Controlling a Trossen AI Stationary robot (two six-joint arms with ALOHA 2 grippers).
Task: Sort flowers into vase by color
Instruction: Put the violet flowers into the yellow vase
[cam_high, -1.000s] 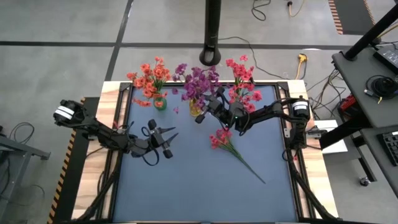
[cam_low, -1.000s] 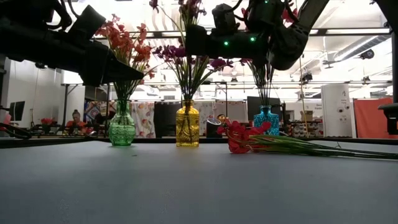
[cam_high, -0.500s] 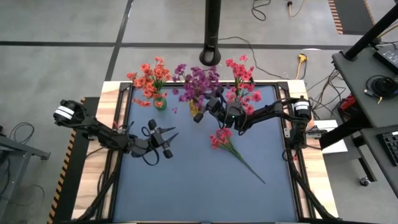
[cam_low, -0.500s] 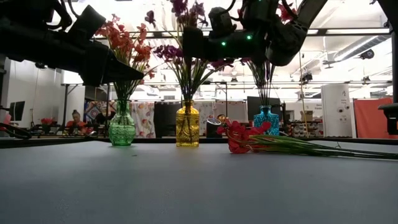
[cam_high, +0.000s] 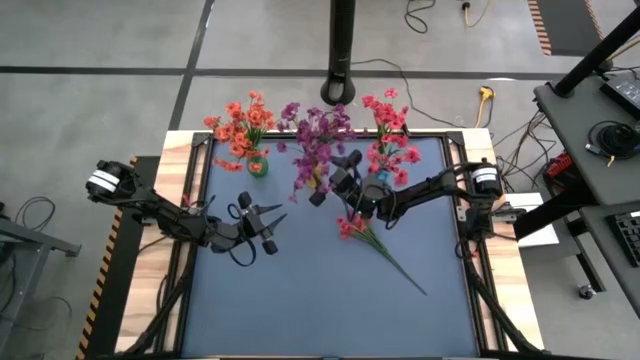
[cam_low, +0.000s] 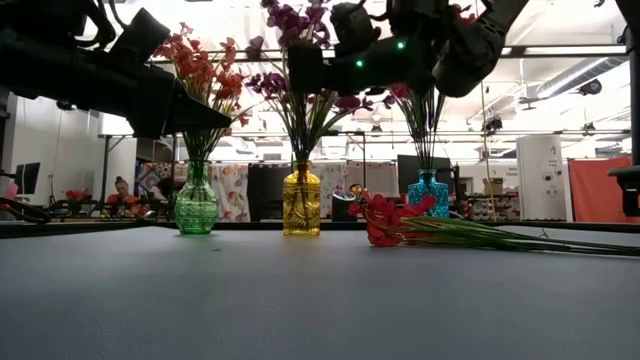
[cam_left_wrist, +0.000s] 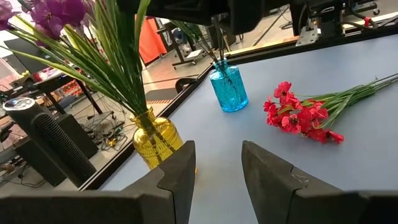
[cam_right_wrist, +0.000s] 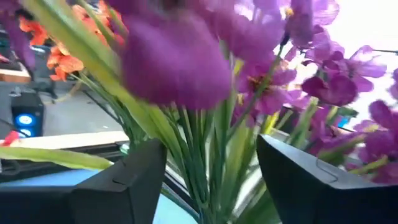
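Three vases stand along the far edge. The green vase (cam_low: 196, 205) holds orange-red flowers (cam_high: 240, 125), the yellow vase (cam_low: 301, 205) holds purple flowers (cam_high: 315, 140), and the blue vase (cam_low: 428, 192) holds pink-red ones (cam_high: 390, 125). Another pink-red spray (cam_high: 360, 225) lies flat on the table. My right gripper (cam_high: 318, 193) hangs above the yellow vase, open, with the purple stems (cam_right_wrist: 211, 155) between its fingers. My left gripper (cam_high: 275, 215) hovers left of centre, open and empty. My right gripper's open fingers (cam_right_wrist: 124, 186) stand on either side of the purple flowers' green stems, above the yellow vase. Whether a finger touches a stem or leaf, I cannot tell.
The lying spray's long stem (cam_high: 405, 275) runs toward the near right corner. The near half of the blue-grey tabletop (cam_high: 300, 310) is bare. A black post (cam_high: 342, 50) stands behind the far edge, and a speaker (cam_left_wrist: 53, 143) sits beyond the yellow vase.
My right gripper has opened and shifted a little toward the near edge. The purple spray stays in the yellow vase, and its blossoms have swung out toward the near left.
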